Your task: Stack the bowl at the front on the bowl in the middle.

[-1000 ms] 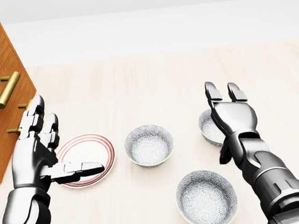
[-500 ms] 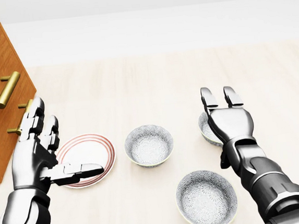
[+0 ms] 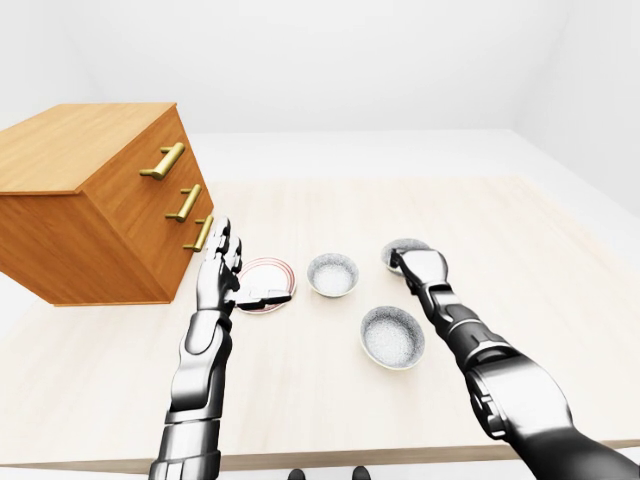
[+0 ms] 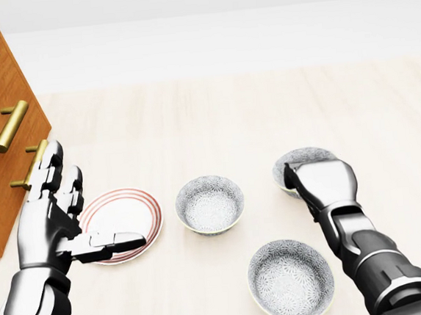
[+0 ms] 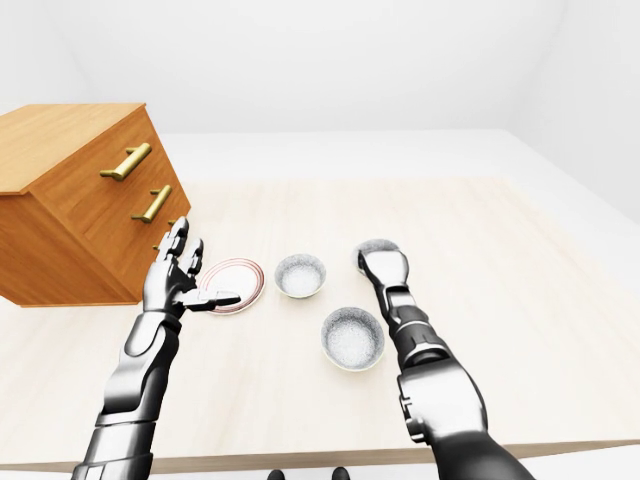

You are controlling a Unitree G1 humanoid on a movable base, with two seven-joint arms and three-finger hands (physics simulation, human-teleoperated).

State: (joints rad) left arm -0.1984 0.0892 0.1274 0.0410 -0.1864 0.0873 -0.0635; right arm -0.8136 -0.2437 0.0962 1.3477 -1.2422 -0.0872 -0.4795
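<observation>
Three patterned grey bowls stand on the pale table [image 4: 192,115]. One bowl [image 4: 290,279] lies lowest in the head view, nearest me. A second bowl [image 4: 209,203] sits in the middle. The third bowl [image 4: 301,158] is at the right, partly hidden under my right hand [image 4: 317,181], whose fingers are curled down over its near rim and grip it. My left hand [image 4: 89,208] is held open at the left, fingers spread and thumb out over the plate, holding nothing.
A white plate with red rings [image 4: 131,214] lies left of the middle bowl, under my left thumb. A wooden drawer chest with brass handles [image 3: 90,200] stands at the left edge of the table.
My right hand has lowered and curled its formerly straight fingers down onto the right bowl's rim. The left hand and the other bowls have stayed in place.
</observation>
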